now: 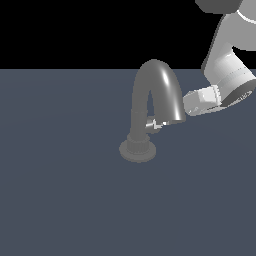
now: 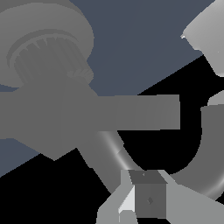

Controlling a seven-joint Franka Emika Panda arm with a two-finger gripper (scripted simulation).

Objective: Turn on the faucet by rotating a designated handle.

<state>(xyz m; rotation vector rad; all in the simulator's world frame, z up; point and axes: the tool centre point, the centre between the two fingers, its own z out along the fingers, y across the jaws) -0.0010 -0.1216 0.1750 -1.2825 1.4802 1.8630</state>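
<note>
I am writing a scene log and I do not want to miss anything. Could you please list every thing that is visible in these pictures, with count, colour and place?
faucet: one, dark grey and glossy, arched like an upside-down U, standing on the surface a little toward the exterior view's right of centre; ribbed collar and round flat base at the bottom.
handle: one, small and bright silvery, sticking out sideways from the lower column of the faucet, under the arch.
surface: one, flat slate blue, under everything; black background behind it.
arm: one, white and light grey, coming in from the exterior view's upper right.
gripper: one, white, close beside the spout end of the faucet; whether it is open or shut cannot be told.
</note>
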